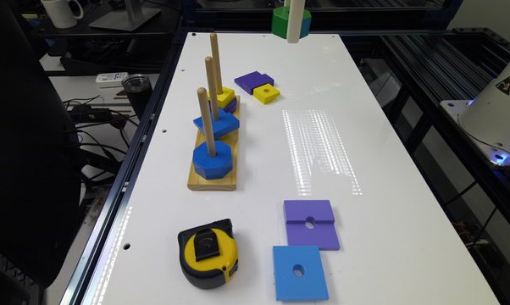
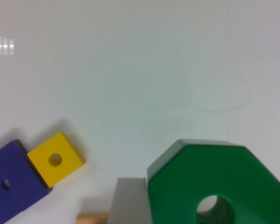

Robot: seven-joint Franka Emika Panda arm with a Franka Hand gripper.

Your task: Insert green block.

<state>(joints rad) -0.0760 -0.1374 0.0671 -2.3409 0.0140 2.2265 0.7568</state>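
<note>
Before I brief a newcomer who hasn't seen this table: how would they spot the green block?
Look above the far end of the white table. The green block hangs there in the pincer. It is an octagon with a round centre hole, the scene's sole green piece.

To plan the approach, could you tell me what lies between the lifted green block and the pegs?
In the exterior view, a purple and a yellow block lie between green block and pegs.

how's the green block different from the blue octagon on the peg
The green block is held up in the gripper, above the table's far end; the blue octagon sits on the wooden base. A peg runs through the blue octagon's hole, while the green block's hole is empty. Both are thick octagons with a round centre hole.
</note>
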